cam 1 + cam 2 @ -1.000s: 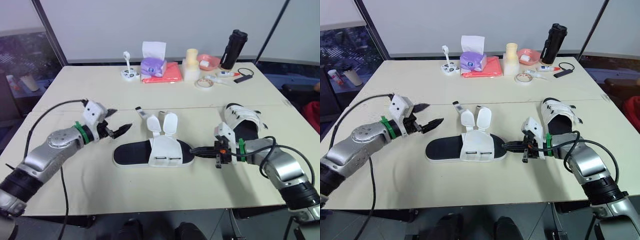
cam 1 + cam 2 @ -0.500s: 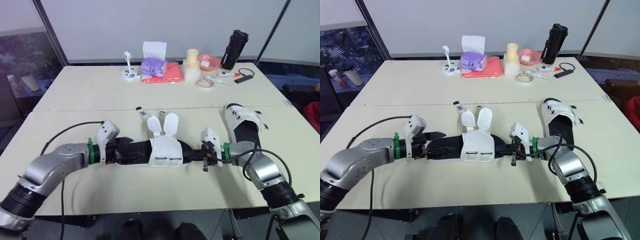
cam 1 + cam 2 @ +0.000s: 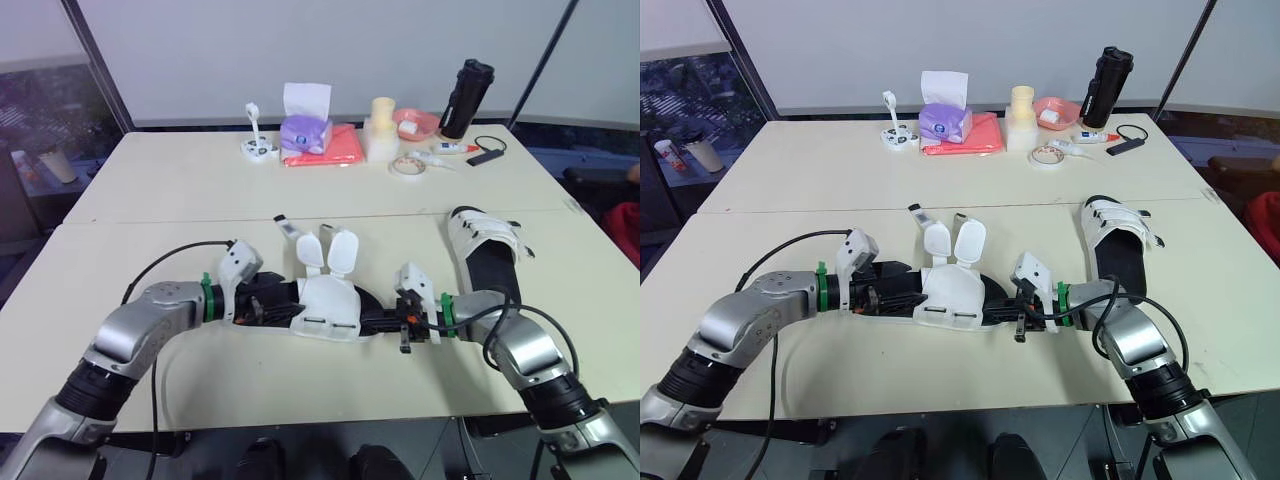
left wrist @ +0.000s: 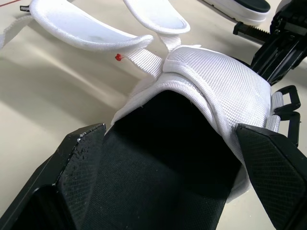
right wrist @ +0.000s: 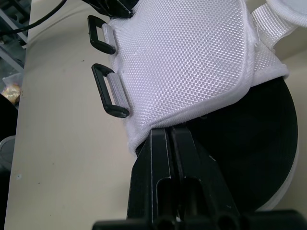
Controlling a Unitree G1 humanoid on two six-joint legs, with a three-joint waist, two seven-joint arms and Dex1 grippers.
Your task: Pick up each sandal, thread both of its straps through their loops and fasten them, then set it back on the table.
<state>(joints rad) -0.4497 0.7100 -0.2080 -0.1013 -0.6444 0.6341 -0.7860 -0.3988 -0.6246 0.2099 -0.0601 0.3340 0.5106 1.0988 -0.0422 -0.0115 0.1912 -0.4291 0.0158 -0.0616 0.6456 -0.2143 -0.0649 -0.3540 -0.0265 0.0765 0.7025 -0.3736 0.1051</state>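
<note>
Pale two-part surface (image 3: 150, 180) with a pile of random clutter along the far edge, the action is all at the near edge. The left pincer (image 4: 169, 132) is spread wide with a finger on either side of the heel end of the open sandal (image 3: 330, 310); can't say if it's actually squeezing the sole yet. The right pincer (image 5: 169, 139) has its fingers pressed together, tip right up against the toe end under the white upper, and I can't tell if it has nipped the sole edge. So the sandal lies long-ways across the robot, one arm at each end, neither nearer. Its loose straps (image 3: 340, 250) flop to the far side, its black loops (image 5: 108, 91) face the near side. The second sandal (image 3: 487, 250) sits off right, looks strapped already.
</note>
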